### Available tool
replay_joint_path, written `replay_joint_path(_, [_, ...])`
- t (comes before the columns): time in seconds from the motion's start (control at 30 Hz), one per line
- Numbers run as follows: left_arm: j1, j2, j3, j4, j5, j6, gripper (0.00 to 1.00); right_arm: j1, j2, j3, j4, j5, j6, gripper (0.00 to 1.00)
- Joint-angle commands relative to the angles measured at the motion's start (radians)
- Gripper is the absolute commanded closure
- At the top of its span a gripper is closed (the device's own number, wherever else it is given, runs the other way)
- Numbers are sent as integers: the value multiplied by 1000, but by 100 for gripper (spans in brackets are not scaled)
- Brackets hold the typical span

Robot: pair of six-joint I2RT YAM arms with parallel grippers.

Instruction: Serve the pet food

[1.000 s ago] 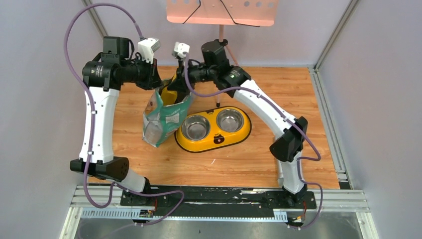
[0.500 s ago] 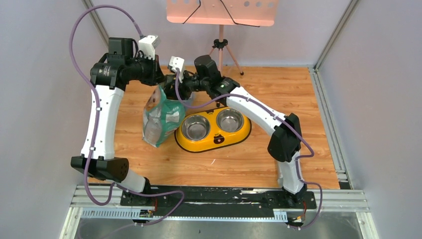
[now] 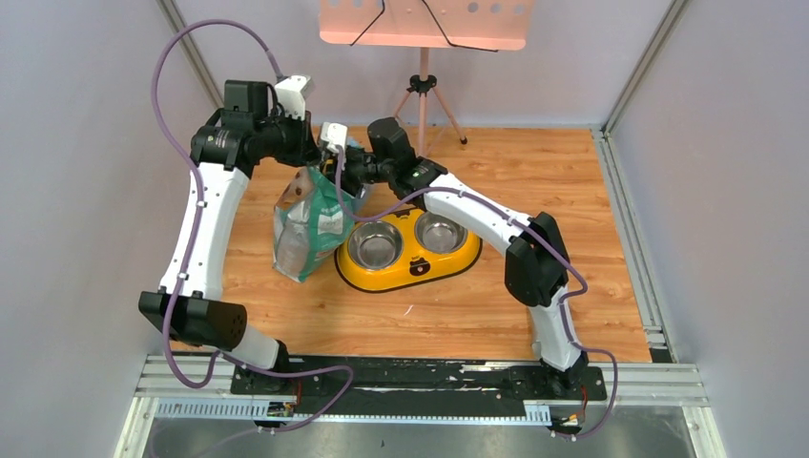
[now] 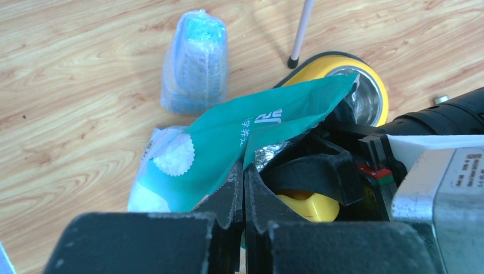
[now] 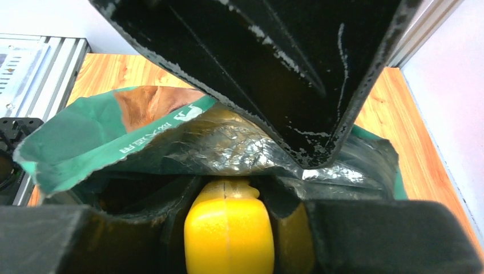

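Jaws of right gripper (image 5: 228, 197) clasp scoop (image 5: 228, 237) pointing into bag (image 5: 85, 131).

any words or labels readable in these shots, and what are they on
No text reads clearly.
green pet food bag: white lettering on its flap, tilted in the left wrist view and upside down in the right wrist view, too blurred to read.
yellow double bowl: small dark mark on the front, too small to read.

The bag (image 3: 307, 229) is green and white, the scoop (image 5: 228, 231) and feeder (image 3: 410, 274) yellow, its 2 bowls (image 3: 375, 245) silver.
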Motion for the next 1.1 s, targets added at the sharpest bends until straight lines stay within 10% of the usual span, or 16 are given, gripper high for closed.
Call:
replay_joint_path(0.0, [-2,14,-10,-26,-66,-22,100,-15,102,-84,-225,-48,19,100])
replay_joint_path(0.63, [-2,37,60,-11,-124,40,100,-150,98,250,-339,-180,754,100])
replay_joint_path(1.07, [-2,88,199,-136,-155,152,100,-259,71,217,-115,-221,1297,100])
